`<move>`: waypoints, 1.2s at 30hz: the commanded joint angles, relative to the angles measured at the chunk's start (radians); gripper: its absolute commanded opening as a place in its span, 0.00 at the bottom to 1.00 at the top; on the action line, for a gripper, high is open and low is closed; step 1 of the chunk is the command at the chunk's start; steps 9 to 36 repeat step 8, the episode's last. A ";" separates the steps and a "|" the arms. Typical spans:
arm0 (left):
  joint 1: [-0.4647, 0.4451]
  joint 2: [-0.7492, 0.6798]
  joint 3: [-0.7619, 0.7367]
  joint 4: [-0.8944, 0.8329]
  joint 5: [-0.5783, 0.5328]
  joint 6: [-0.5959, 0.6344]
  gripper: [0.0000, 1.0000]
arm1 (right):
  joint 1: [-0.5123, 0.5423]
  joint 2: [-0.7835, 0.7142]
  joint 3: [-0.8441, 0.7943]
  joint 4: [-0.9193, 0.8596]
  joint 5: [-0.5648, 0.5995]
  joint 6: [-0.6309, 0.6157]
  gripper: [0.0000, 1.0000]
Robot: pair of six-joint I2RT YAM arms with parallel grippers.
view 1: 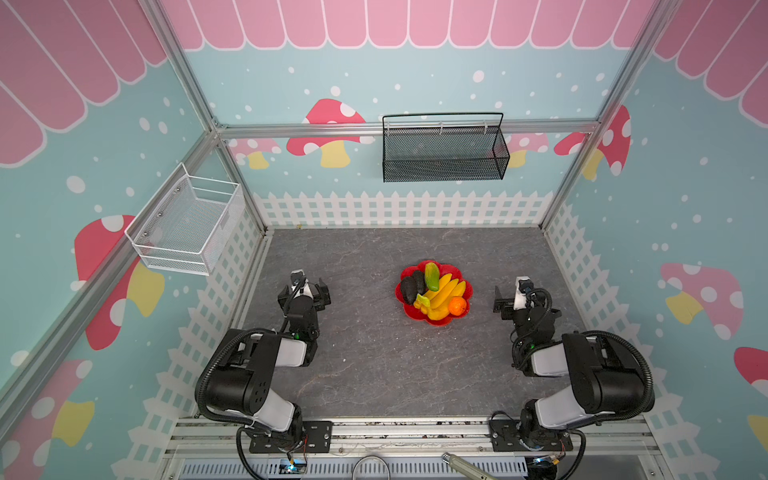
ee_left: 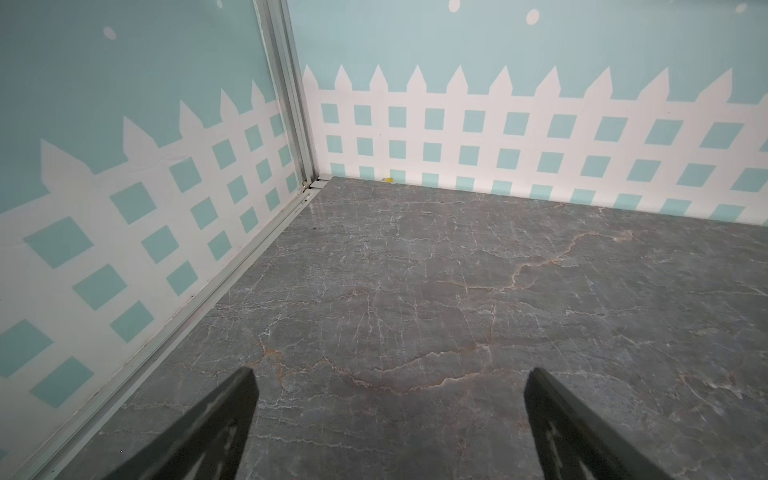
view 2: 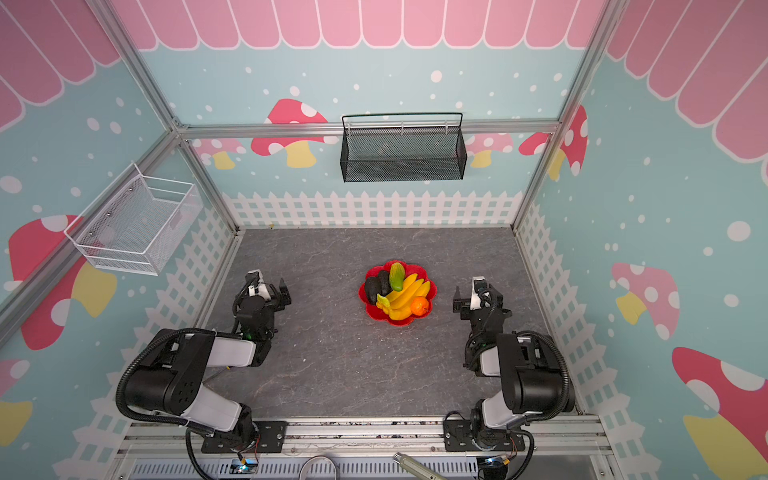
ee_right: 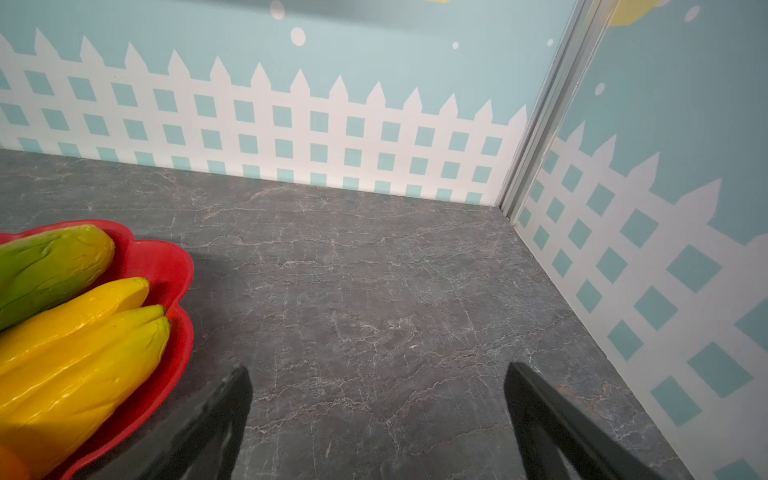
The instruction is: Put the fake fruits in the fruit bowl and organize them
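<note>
Though piled fruit hides its centre, the red fruit bowl (view 1: 466,277) sits mid-surface (view 1: 374,357), holding the banana bunch (view 1: 442,293), two dark avocados (view 1: 409,287), a yellow-green fruit (view 1: 431,275) and an orange (view 1: 457,306). The right wrist view crops it at the frame edge. Bare surface rings it out to the walls (view 1: 399,210). The left pincer (ee_left: 390,374) stands well apart and the right pincer (ee_right: 378,368) nearer. Both are spread wide and empty.

Five fruits (view 1: 442,297) (two avocados (view 1: 409,289)), one bowl (view 1: 410,271), two baskets (view 1: 444,166).
</note>
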 commanded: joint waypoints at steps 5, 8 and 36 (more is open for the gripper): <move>0.026 -0.008 0.024 -0.064 0.011 -0.025 1.00 | 0.006 -0.006 -0.005 0.008 -0.007 -0.027 0.98; 0.040 -0.020 -0.052 0.079 -0.020 -0.055 1.00 | 0.004 -0.026 -0.100 0.155 0.138 0.040 0.98; 0.040 -0.020 -0.052 0.079 -0.020 -0.055 1.00 | 0.004 -0.026 -0.100 0.155 0.138 0.040 0.98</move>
